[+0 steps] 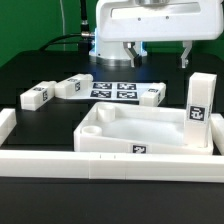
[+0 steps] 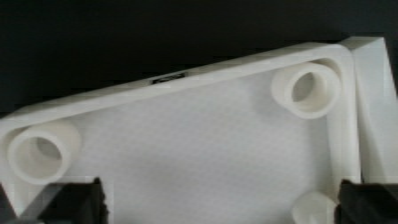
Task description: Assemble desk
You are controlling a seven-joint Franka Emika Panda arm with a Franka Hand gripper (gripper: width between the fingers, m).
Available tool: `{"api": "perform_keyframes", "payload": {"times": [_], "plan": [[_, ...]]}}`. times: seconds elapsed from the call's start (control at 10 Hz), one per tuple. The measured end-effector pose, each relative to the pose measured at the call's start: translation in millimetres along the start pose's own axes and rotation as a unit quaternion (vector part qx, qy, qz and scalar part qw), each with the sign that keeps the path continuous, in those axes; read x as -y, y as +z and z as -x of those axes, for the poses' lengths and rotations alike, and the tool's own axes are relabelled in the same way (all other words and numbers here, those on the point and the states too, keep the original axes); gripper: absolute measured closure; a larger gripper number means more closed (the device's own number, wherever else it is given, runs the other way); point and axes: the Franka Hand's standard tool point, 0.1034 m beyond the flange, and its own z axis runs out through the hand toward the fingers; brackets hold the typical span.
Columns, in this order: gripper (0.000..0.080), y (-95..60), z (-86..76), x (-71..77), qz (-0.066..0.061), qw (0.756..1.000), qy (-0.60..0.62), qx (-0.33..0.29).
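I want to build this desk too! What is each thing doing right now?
tabletop: lying flat, hollow side up.
claw: open, empty, over the tabletop.
standing leg: upright at the tabletop's corner.
first loose leg: lying down, unattached.
second loose leg: lying down, unattached.
third loose leg: lying down, unattached.

Matte black table under soft, even light, dark green backdrop on the far side, long low white border wall along the near edge, marker board flat toward the far side, dark cable curving behind it.
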Motion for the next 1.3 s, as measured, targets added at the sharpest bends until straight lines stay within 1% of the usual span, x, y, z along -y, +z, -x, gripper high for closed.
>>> {"api": "perform_keyframes", "payload": {"times": [0.1, 0.2, 0.3, 0.4, 0.5, 0.6, 0.7, 0.8, 1.1, 1.2, 1.3], "plan": [[0.0151, 0.0, -0.5, -0.9, 0.000, 1.000, 0.000, 0.000], [0.0151, 1.5, -1.1, -6.5, -0.001, 1.000, -0.001, 0.000], [0.0151, 10.0, 7.8, -17.3, 0.007, 1.000, -0.007, 0.007], [0.0151, 17.7, 17.9, -20.7, 0.023, 0.999, -0.027, 0.014], [0.0151, 22.2, 22.0, -20.8, 0.045, 0.997, -0.067, 0.013], [0.0151, 25.5, 24.1, -22.8, 0.051, 0.996, -0.074, 0.016], [0.0151, 29.2, 25.6, -24.6, 0.053, 0.996, -0.073, 0.019], [0.0151, 28.8, 25.2, -23.7, 0.051, 0.996, -0.073, 0.019], [0.0151, 29.2, 26.8, -24.6, 0.053, 0.995, -0.074, 0.028], [0.0151, 32.0, 33.1, -30.3, 0.062, 0.994, -0.073, 0.052], [0.0151, 37.1, 35.6, -40.9, 0.060, 0.991, -0.075, 0.087]]}}
